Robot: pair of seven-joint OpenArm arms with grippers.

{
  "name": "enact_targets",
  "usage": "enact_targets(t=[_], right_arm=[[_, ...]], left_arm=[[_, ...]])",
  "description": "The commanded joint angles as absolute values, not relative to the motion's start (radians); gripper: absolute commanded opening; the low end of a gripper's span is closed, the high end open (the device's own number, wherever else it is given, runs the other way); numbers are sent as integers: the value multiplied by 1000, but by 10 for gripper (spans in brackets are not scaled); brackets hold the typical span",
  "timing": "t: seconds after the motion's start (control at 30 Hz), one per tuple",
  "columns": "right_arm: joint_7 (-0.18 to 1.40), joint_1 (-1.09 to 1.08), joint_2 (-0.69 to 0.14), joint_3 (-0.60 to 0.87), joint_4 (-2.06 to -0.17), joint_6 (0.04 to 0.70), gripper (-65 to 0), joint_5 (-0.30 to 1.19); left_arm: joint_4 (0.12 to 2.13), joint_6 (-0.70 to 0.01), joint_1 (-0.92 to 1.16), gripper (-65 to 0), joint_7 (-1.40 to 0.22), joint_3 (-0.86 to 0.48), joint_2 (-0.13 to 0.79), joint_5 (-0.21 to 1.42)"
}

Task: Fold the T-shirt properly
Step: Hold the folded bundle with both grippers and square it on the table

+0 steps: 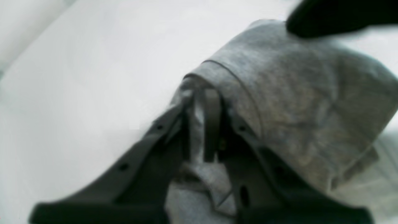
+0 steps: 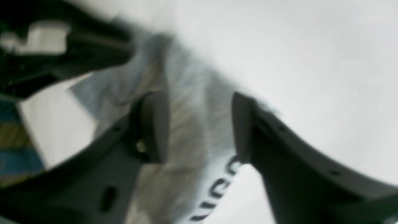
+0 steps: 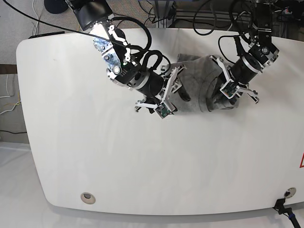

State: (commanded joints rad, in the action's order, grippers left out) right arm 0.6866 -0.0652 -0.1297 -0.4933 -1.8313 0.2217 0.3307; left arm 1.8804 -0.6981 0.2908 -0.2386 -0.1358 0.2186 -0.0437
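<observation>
my left gripper (image 1: 202, 102) is pinched tight on a hemmed edge of the t-shirt (image 1: 295, 102), cloth bunched between the fingers, which i judge keeps that edge lifted for carrying a fold over. my right gripper (image 2: 199, 124) stands with jaws apart, astride a ridge of the grey fabric and clamping nothing, probably lining up a second grasp. the shirt lies crumpled between both arms near the far edge of the white table (image 3: 142, 171). black printed letters show below the right jaws, too blurred and cropped for me to read.
</observation>
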Motion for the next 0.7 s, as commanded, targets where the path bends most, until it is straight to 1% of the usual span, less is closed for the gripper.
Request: enact_targets(t=[0.13, 0.2, 0.27, 0.33, 0.4, 0.5, 0.63, 0.7], right_arm=[[654, -73, -130, -493, -1779, 222, -463, 331], [644, -73, -128, -493, -1759, 222, -503, 334], [642, -73, -124, -493, -1738, 222, -549, 335], [621, -73, -124, -495, -1707, 222, -593, 335], [585, -73, -124, -495, -1667, 222, -624, 335], [516, -59, -125, -496, -1589, 222, -641, 335], [417, -38, -128, -498, -1484, 223, -641, 332], [377, -28, -128, -498, -1442, 223, -641, 332]], left_arm=[[1870, -691, 289, -650, -239, -136, 219, -45], [1860, -638, 289, -650, -239, -136, 220, -45], [1847, -611, 289, -650, -239, -136, 222, -45], [1814, -607, 289, -650, -239, -137, 223, -45], [1762, -607, 289, -650, -239, -166, 223, -47], [1685, -607, 283, -650, -237, -209, 222, -42], [1587, -607, 265, -650, -237, -213, 223, -42], [1543, -607, 240, -650, -211, -214, 225, -42]])
